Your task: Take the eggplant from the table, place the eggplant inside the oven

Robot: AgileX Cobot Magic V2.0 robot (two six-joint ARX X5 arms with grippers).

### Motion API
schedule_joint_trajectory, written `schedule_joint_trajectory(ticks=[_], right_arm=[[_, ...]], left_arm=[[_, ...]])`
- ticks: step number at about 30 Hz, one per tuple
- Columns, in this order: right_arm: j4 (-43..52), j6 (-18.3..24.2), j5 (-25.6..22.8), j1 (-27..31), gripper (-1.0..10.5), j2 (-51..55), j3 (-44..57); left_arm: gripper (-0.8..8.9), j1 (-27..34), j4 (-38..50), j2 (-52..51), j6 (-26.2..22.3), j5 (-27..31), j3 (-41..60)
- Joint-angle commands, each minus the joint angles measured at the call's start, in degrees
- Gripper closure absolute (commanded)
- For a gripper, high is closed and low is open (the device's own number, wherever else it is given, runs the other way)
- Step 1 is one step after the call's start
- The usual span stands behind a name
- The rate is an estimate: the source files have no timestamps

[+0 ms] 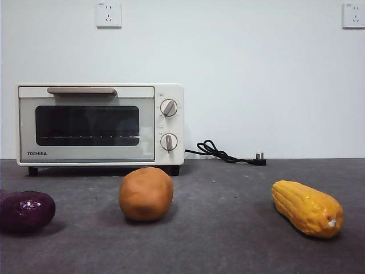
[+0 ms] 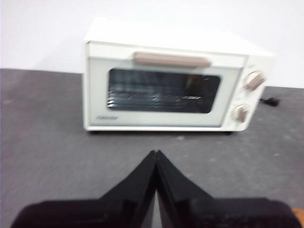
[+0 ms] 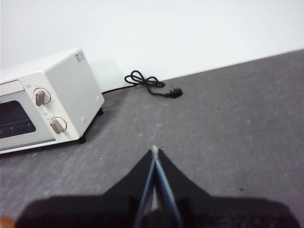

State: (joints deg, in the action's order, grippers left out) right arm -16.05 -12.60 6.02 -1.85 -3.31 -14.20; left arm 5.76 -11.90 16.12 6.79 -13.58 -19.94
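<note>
Nothing of the task looks done yet. The eggplant (image 1: pixel 25 210) lies on the table (image 1: pixel 228 240) at the far left of the front view, untouched, in front of the oven (image 1: pixel 100 125), whose door is closed. To its right sit a brown lump (image 1: pixel 146 193) and a corn cob (image 1: pixel 307 208). The left gripper (image 2: pixel 156 154) and right gripper (image 3: pixel 154 151) both hang clenched and empty above the table. Opening the door, picking and placing all remain.

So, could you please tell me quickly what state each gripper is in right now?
Left gripper: closed, holding nothing, facing the oven.
Right gripper: closed, holding nothing, above the table.
</note>
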Motion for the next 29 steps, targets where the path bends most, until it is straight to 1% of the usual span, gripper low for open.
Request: schedule_joint_trajectory(ticks=[1,6,11,15,20,23,29], right_arm=[[-2.58,-1.31,0.04,-0.02,9.6,-2.16,-4.11],[-7.91,-0.24,0.55,-0.02,9.6,-8.66,-12.85],[-11.74,2.12,4.00,-0.02,9.6,-16.57,-22.38],[-15.82,3.56,7.78,-0.02,9.6,-23.80,-30.64],[-21.68,6.95,13.33,-0.02,9.6,-32.70,-40.72],[-24.96,8.04,17.97,-0.02,9.6,-37.97,-47.04],[-28.28,8.35,24.44,-0.09,9.6,-45.51,-57.46]], left_arm=[[8.19,-0.20,0.35,3.82,0.59,-1.92,-3.61],[8.19,-0.20,-1.07,10.91,0.61,-4.50,-11.30],[8.19,-0.26,-5.79,16.81,0.52,-4.76,-19.71],[8.19,-1.62,-9.75,20.79,0.22,-4.87,-26.82],[8.19,-4.72,-14.27,25.33,-2.51,-4.83,-35.52],[8.19,-6.54,-16.02,28.04,-2.80,-4.85,-40.59],[8.19,-8.81,-18.62,32.02,-4.04,-4.83,-48.13]])
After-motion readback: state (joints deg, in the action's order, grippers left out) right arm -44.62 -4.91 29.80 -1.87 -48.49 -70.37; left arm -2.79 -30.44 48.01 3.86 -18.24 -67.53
